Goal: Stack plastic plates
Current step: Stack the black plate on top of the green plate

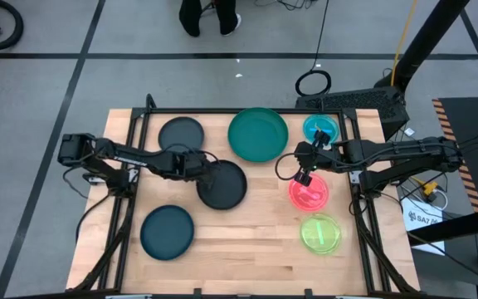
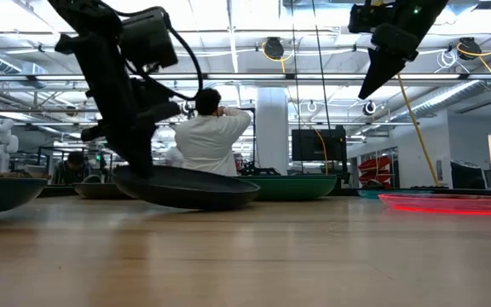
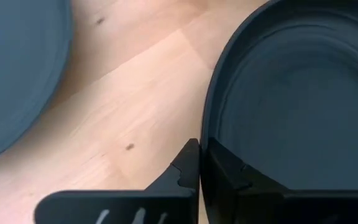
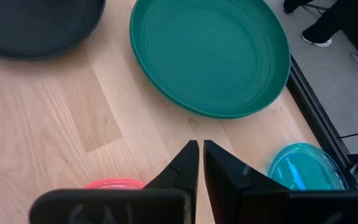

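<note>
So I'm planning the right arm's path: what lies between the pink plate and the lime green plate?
Nothing: in the high view only bare wooden table separates the pink plate from the lime green plate. The right gripper hangs at the pink plate's far edge, off that gap.

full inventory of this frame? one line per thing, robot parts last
Large green plate: 1, far centre of the table.
Dark grey/teal plates: 3; far left, near left, and centre, tilted, one rim lifted.
Blue plate: 1, translucent, far right.
Pink plate: 1, translucent, right.
Lime plate: 1, translucent, near right.
Table: 1, light wood.
Person: 1, white top, in the room behind.
Left pincer: shut on the centre dark plate's rim.
Right pincer: shut, empty, raised above the pink plate's far edge.
</note>
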